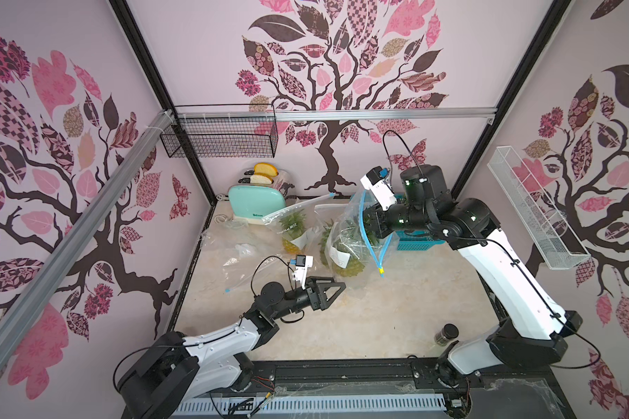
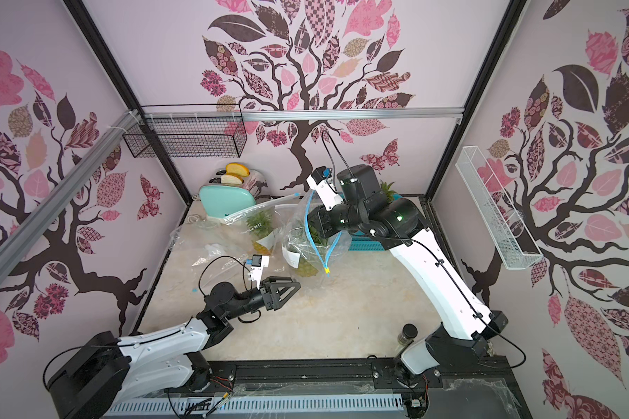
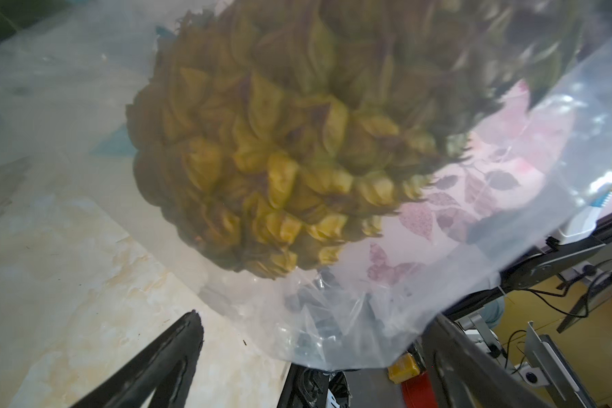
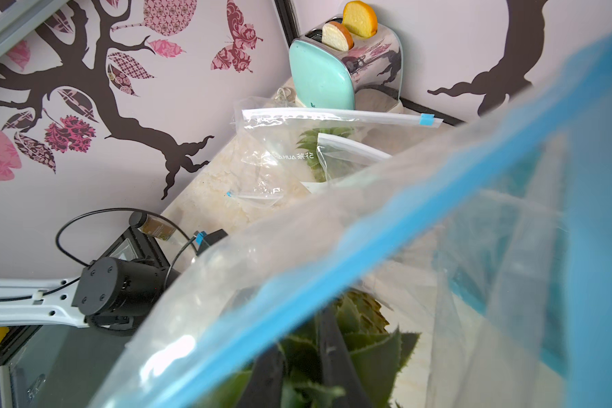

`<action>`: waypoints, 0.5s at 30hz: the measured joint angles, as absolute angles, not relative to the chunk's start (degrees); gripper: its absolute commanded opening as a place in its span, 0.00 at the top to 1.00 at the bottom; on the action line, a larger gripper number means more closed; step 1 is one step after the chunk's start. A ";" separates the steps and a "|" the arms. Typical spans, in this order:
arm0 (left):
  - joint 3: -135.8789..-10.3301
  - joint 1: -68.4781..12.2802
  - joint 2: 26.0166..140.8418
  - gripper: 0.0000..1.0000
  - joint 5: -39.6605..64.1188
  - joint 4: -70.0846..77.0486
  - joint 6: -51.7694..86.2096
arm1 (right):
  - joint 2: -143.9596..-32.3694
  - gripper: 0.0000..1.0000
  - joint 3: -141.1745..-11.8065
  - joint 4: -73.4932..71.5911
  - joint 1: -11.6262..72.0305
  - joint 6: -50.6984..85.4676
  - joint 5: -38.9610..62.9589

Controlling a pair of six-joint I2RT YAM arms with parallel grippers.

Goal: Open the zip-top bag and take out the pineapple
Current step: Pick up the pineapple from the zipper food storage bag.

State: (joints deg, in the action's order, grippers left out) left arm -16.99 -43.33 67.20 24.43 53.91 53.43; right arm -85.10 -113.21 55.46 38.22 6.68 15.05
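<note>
Jar: small dark-lidded jar [image 1: 446, 334] at the near edge of the table [image 1: 378, 326], by the right arm's base; not in play.
Left gripper: left gripper [image 1: 335, 295] spread wide, empty, mid-table, tips aimed at the bag's bottom.
Zip-top bag: zip-top bag [image 1: 356, 232] hangs off the table over the middle of its far half, left of the teal basket [image 1: 414, 243]. Mouth is open; the blue zip track [image 1: 373, 246] forms a loop with the yellow slider [image 1: 381, 270] at its low end.
Pineapple: pineapple [image 3: 262, 159] inside the bag, long axis roughly upright, crown up at the mouth, fruit base down, clear of the table.
Right gripper: right gripper [image 4: 299, 364] reaches in through the mouth, jaws narrow, apparently pinched on crown leaves; plastic blurs the contact.
Key relation: bag bottom lies just ahead of the left claw and nearer that arm; the crown sits at the right claw.
Next move, judged: left pinches the bag bottom, right draws the fruit up along its axis.
Risk: bag rides up with the fruit.
Clutter: spare bags [image 1: 295, 225] and toaster [image 1: 256, 203] at the far edge.
</note>
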 measured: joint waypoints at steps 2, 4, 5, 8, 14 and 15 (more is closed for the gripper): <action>-18.13 -43.40 70.43 0.02 23.75 56.05 53.52 | -85.10 1.00 -113.21 55.35 38.65 6.70 15.27; -19.09 -43.40 73.28 0.02 23.18 58.63 53.63 | -85.10 1.00 -113.21 55.31 39.09 6.83 15.33; -19.62 -43.40 74.41 0.02 23.14 59.77 53.67 | -85.10 1.00 -113.21 55.27 39.31 6.87 15.33; -21.85 -43.44 76.88 0.28 23.64 61.98 53.87 | -85.10 1.00 -113.19 55.02 39.64 6.87 15.33; -22.39 -43.66 78.32 1.00 25.39 61.56 52.84 | -83.70 1.00 -113.06 50.85 39.20 6.81 14.74; -22.41 -43.70 78.28 1.00 25.36 61.93 52.31 | -83.26 1.00 -112.73 50.96 39.24 6.72 14.68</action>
State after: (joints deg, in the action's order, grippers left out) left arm -22.41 -43.70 78.28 25.36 61.93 52.31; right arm -83.26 -112.73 50.96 39.24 6.72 14.68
